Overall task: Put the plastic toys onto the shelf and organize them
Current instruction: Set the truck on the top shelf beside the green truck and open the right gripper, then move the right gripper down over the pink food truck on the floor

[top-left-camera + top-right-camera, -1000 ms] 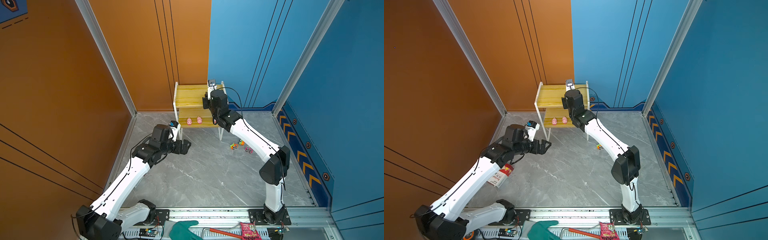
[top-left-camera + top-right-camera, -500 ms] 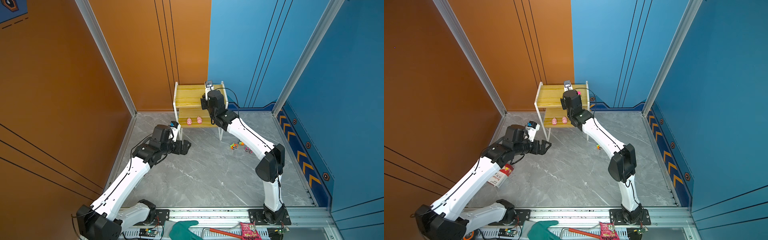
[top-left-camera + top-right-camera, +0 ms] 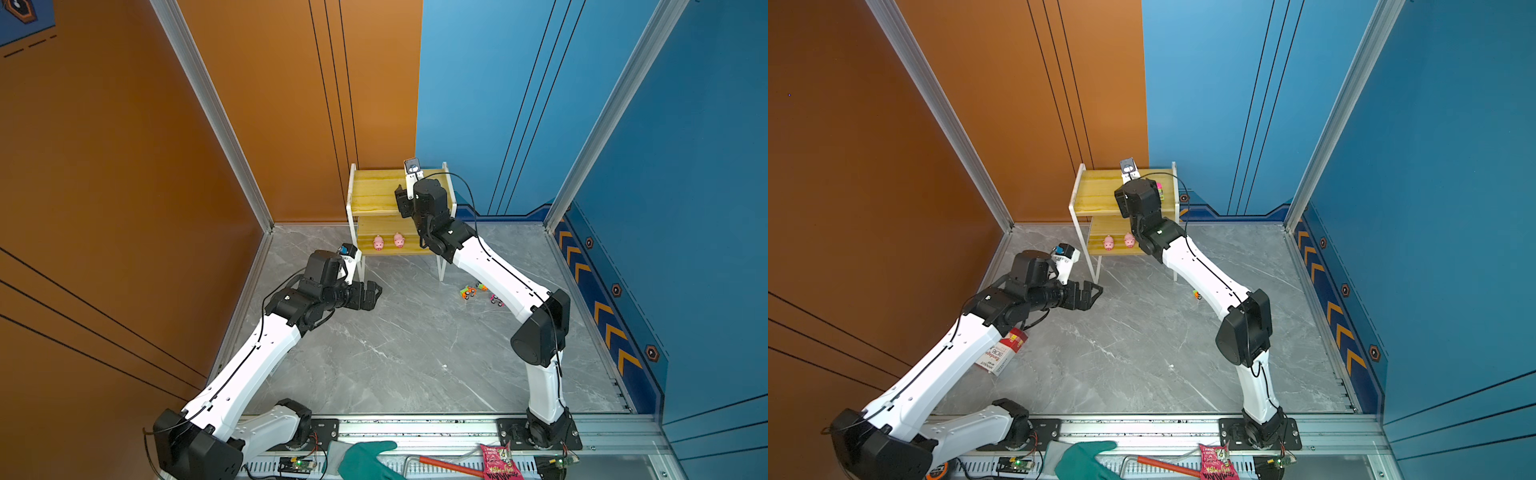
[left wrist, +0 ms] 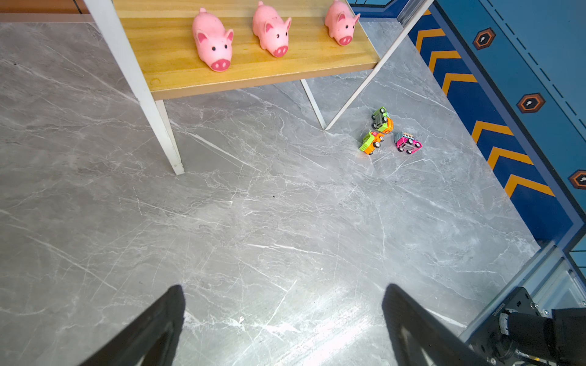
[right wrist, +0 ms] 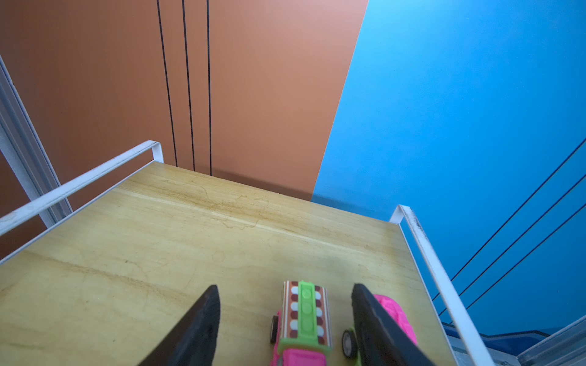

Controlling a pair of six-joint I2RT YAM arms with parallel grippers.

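The shelf [image 3: 374,195] [image 3: 1096,195] stands against the middle of the back wall. My right gripper [image 5: 285,286] [image 3: 400,205] hovers over its upper board [image 5: 190,240], open. A pink and green truck [image 5: 306,317] rests on the board between the fingers, touching neither. A second pink truck [image 5: 396,313] sits just outside one finger. Three pink pigs [image 4: 214,44] [image 4: 272,33] [image 4: 342,23] stand on the lower board; both top views show only two [image 3: 378,242] [image 3: 1108,242]. Three more trucks [image 4: 382,120] [image 4: 371,142] [image 4: 408,142] lie on the floor beside the shelf leg. My left gripper [image 4: 283,288] [image 3: 372,293] is open above bare floor.
A red and white box [image 3: 1000,353] lies under my left arm. A teal glove [image 3: 365,457], a red-handled tool [image 3: 444,465] and a pink snack packet [image 3: 498,461] lie on the front rail. Walls close in behind and beside the shelf.
My right gripper has shifted slightly left over the upper board and opened, letting go of the pink and green truck. The left arm has not moved.
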